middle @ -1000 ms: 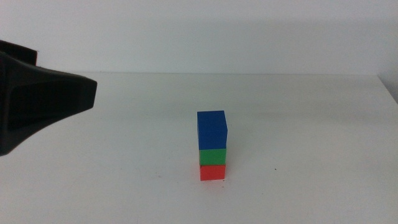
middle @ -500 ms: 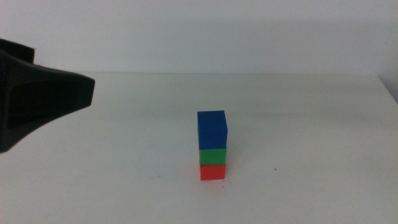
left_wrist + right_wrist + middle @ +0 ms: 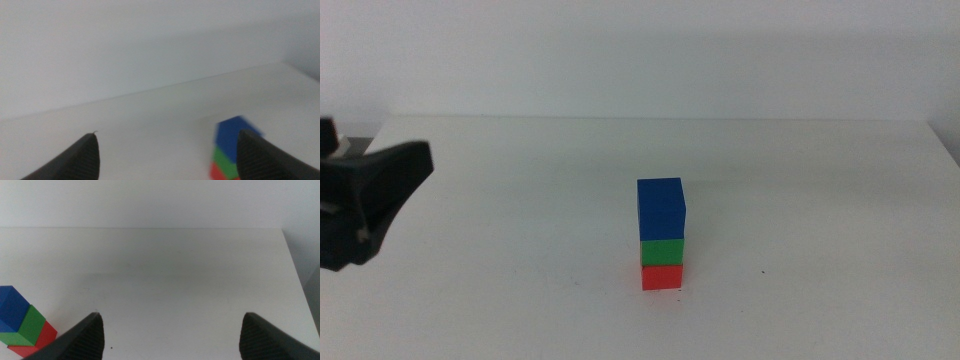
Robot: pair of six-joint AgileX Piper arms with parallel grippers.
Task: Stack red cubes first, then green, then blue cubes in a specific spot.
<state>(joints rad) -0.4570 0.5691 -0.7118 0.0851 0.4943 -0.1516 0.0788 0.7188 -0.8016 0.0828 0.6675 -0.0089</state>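
One stack stands on the white table in the middle view: the red cube (image 3: 662, 277) at the bottom, the green cube (image 3: 662, 251) on it, the blue cube (image 3: 661, 209) on top. It rests on the specific spot (image 3: 662, 292), a bare white patch of tabletop. My left gripper (image 3: 375, 195) hangs at the far left, well away from the stack; its wrist view shows the jaws wide open (image 3: 167, 157) and empty, with the blurred stack (image 3: 229, 152) beside one jaw. My right gripper (image 3: 172, 335) is open and empty, out of the middle view, with the stack (image 3: 22, 325) off to one side.
The table's far edge (image 3: 660, 118) meets a plain white wall, and its right edge (image 3: 945, 145) shows at the far right. A tiny dark speck (image 3: 761, 273) marks the tabletop right of the stack.
The left arm has pulled back toward the left edge of the middle view and now looks smaller. The stack has not moved.
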